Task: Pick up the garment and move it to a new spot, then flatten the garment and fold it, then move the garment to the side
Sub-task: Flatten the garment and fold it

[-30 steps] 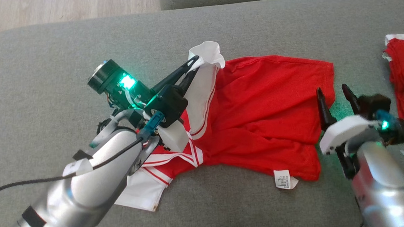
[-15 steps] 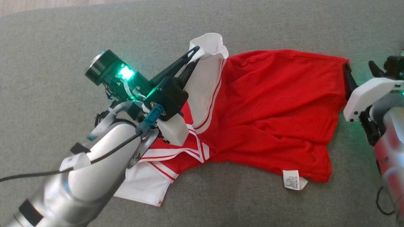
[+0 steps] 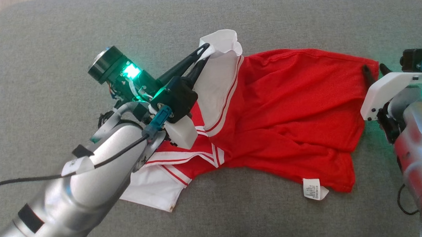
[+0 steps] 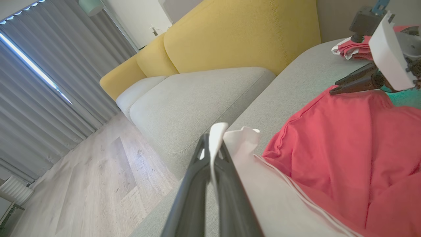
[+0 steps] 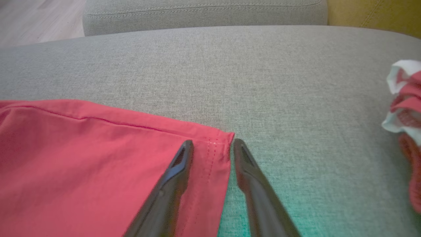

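Note:
The garment (image 3: 285,104), red with white striped trim, lies spread and creased on the grey sofa seat (image 3: 51,61). My left gripper (image 3: 205,51) is shut on the garment's white far-left edge, which is lifted slightly; in the left wrist view the white cloth (image 4: 217,131) sticks up between the closed fingers (image 4: 200,164). My right gripper (image 3: 374,68) is at the garment's far right corner. In the right wrist view that gripper (image 5: 213,143) stands open, one finger on the red cloth (image 5: 82,158) and one on the bare cushion, with the hemmed corner between them.
A second bundle of red and white cloth (image 5: 406,105) lies further right on the cushion. A white care label (image 3: 315,189) hangs off the garment's near hem. A yellow sofa back (image 4: 230,36) rises behind, and wooden floor (image 4: 98,177) lies beyond the cushion's far edge.
The head camera has tilted down. My right gripper moved from the garment's right side to its far right corner and its fingers have drawn closer together. The left gripper kept its hold.

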You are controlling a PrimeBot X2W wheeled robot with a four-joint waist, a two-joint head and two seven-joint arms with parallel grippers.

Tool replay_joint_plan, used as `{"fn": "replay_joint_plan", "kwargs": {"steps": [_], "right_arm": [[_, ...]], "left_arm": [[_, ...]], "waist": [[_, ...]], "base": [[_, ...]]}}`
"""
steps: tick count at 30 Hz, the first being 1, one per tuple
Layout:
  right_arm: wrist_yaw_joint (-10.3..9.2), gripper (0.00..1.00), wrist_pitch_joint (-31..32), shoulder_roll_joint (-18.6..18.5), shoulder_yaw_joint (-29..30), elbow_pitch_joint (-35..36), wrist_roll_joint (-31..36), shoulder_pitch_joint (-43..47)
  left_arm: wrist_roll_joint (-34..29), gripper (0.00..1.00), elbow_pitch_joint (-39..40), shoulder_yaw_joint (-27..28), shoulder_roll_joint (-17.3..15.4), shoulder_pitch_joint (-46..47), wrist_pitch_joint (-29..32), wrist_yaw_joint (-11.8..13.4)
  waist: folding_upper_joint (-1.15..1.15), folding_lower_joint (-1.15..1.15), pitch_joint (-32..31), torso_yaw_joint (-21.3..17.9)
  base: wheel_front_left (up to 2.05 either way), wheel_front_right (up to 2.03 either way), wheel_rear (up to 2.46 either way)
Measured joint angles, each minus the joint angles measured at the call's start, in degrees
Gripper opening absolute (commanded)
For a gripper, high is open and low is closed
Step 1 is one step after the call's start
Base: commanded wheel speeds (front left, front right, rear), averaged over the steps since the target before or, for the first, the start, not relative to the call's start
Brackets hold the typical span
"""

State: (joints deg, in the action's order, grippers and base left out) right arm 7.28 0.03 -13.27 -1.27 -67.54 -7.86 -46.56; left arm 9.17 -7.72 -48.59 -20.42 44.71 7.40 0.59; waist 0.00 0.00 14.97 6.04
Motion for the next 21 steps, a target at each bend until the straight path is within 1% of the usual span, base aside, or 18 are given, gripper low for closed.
{"fn": "replay_joint_plan", "kwargs": {"steps": [2,4,5,10,14,18,21], "right_arm": [[0.00,0.38,0.0,-0.1,-0.4,-0.6,-0.4,-0.1],[0.00,0.07,-0.1,-0.3,-0.5,-1.2,-0.7,-0.2],[0.00,0.00,-0.2,-0.4,-0.6,-1.5,-0.7,-0.2],[0.00,0.00,-0.9,-0.5,-1.2,-2.6,-0.9,-1.6],[0.00,0.00,-3.2,-0.9,-1.7,-2.7,-1.3,-2.5],[0.00,0.00,-5.0,-1.1,-3.1,-2.0,-2.6,-2.8],[0.00,0.00,-6.4,-1.2,-5.6,0.4,-4.4,-4.0]], "left_arm": [[0.0,0.00,-0.2,-0.1,0.0,0.0,0.0,0.0],[0.0,0.00,-0.2,-0.1,0.0,0.0,0.0,0.0],[0.3,0.00,-0.2,-0.1,0.0,0.0,-0.3,0.0],[0.6,0.00,-0.4,-0.2,0.0,0.0,-0.5,0.5],[0.9,0.00,-1.3,0.0,-0.3,0.0,-2.0,1.1],[0.9,0.00,-2.6,0.9,-1.7,0.7,-4.7,1.3],[0.9,0.00,-4.0,2.6,-3.7,2.4,-7.5,1.7]], "waist": [[0.00,0.00,0.0,0.1],[0.00,0.00,0.0,0.1],[0.00,0.00,0.0,0.1],[0.00,0.00,0.2,0.0],[0.00,0.00,-0.1,-0.2],[0.00,0.00,-1.1,-0.6],[0.00,0.00,-2.4,-1.2]], "base": [[0.00,0.00,0.00],[0.00,0.00,0.00],[0.00,0.00,0.00],[0.00,0.00,0.00],[0.00,0.00,0.00],[0.00,0.00,0.00],[0.00,0.00,0.00]]}}
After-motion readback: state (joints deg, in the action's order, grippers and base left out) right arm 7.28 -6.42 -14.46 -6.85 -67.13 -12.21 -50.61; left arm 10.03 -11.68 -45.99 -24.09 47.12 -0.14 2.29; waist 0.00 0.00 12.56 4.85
